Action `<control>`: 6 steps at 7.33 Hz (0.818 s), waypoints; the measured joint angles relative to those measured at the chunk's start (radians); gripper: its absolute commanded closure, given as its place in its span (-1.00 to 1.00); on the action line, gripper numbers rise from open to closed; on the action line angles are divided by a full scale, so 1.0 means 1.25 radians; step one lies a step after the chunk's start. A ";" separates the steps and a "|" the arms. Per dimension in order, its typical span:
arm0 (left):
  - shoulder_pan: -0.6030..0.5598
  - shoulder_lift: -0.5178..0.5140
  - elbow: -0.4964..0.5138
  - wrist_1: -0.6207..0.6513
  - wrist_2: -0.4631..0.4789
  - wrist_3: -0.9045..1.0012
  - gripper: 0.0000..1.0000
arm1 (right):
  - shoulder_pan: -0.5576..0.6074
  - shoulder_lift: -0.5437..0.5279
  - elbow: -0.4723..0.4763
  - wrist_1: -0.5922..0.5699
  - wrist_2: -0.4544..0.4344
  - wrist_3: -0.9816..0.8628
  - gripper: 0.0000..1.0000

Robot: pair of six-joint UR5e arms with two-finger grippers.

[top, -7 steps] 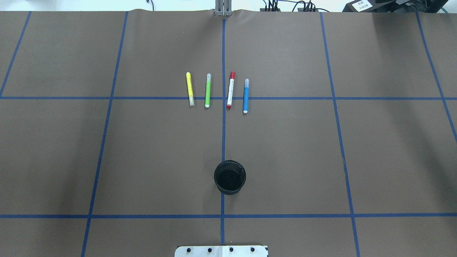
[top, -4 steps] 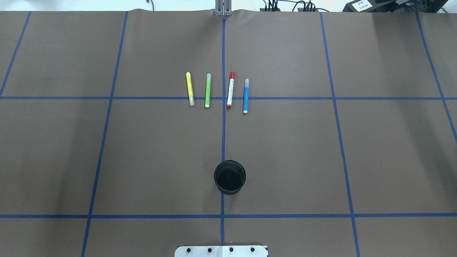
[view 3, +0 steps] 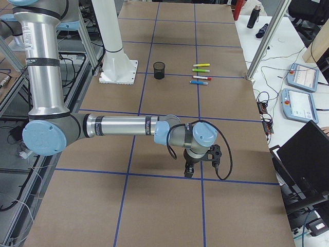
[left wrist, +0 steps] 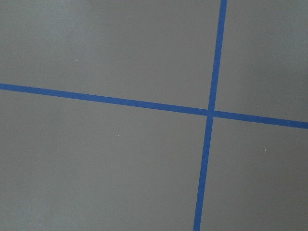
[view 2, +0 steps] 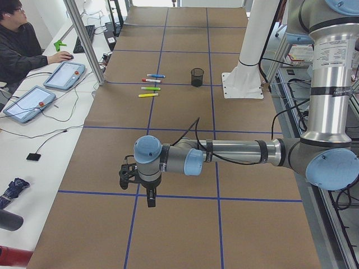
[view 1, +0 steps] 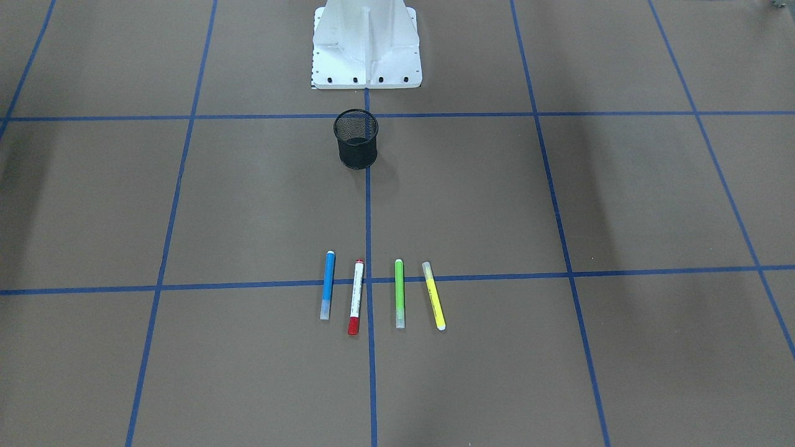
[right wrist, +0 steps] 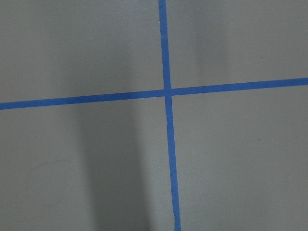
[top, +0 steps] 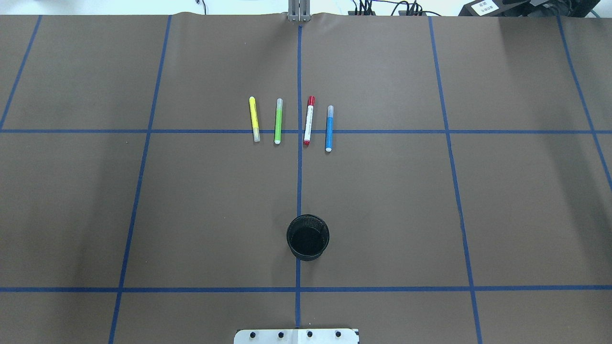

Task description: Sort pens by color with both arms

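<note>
Four pens lie side by side across a blue tape line at mid-table: yellow pen [top: 254,118], lime green pen [top: 278,121], white pen with red cap [top: 309,120], blue pen [top: 329,128]. In the front-facing view their order is reversed: blue pen [view 1: 327,284], white pen [view 1: 355,297], green pen [view 1: 399,293], yellow pen [view 1: 433,304]. My left gripper [view 2: 150,197] hangs over the table's left end, far from them. My right gripper [view 3: 188,170] hangs over the right end. Only the side views show them; I cannot tell whether either is open. Both wrist views show only tape lines.
A black mesh cup [top: 308,237] stands upright on the centre line between the pens and the white base pedestal [view 1: 366,46]. A person sits at a side desk with tablets [view 2: 59,75] beyond the table's far edge.
</note>
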 measured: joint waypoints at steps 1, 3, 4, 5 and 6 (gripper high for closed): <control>0.001 -0.002 0.000 0.000 0.000 -0.001 -1.00 | 0.000 0.000 0.000 0.001 0.000 0.002 -1.00; 0.002 -0.003 0.000 0.001 0.004 -0.001 -1.00 | 0.000 0.001 0.003 0.001 0.000 0.003 -1.00; 0.003 -0.004 0.001 0.001 0.004 -0.001 -1.00 | 0.000 0.001 0.005 0.001 -0.001 0.003 -1.00; 0.003 -0.004 0.002 0.001 0.005 -0.001 -1.00 | 0.000 0.001 0.008 0.002 -0.001 0.003 -1.00; 0.003 -0.005 0.002 0.001 0.006 -0.001 -1.00 | 0.000 0.001 0.009 0.002 -0.002 0.003 -1.00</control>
